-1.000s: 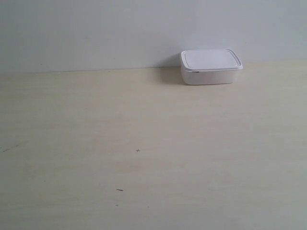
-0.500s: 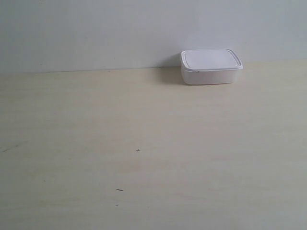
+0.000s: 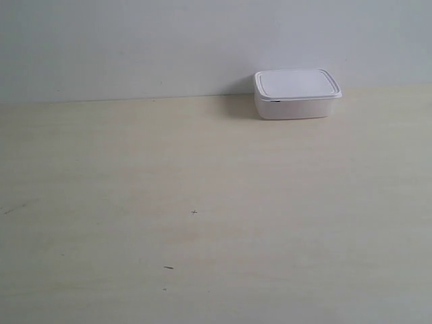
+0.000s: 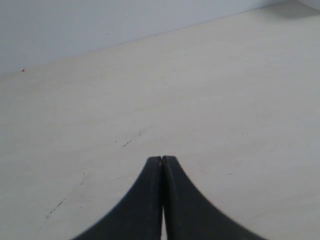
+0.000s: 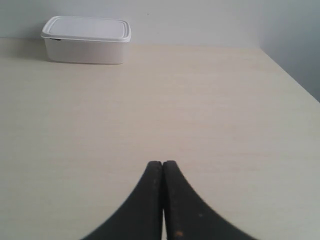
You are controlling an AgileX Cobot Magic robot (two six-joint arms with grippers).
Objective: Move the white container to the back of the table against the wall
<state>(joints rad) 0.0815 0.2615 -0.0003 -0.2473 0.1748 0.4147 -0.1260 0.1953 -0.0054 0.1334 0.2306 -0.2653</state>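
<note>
Nothing has moved over the last second in the exterior view: the small, low, rectangular white plastic container with rounded corners and a flat, rimmed lid point(image 3: 298, 94) sits in the same spot, and no arm comes into that view. The container rests flat and upright, lid on, at the far edge of the broad pale cream wood-grain table point(image 3: 216, 175), right where the tabletop meets the plain pale grey-white wall point(image 3: 135, 40). It lies toward the exterior view's right and casts a soft shadow on the side toward the view's left. Its back side appears to be against the wall, but whether the two actually touch cannot be told. Two tiny dark marks show on the near part of the table, a small cross point(image 3: 194, 212) and a short dash point(image 3: 168, 267), both well apart from the container. The left gripper point(image 4: 163, 159) has its two dark fingers pressed together tip to tip, holding nothing, above bare tabletop with the wall beyond. The right gripper point(image 5: 163, 163) is likewise closed, fingers meeting along their inner edges, empty. The right wrist view shows the container well ahead of the fingertips, at the back by the wall.
</note>
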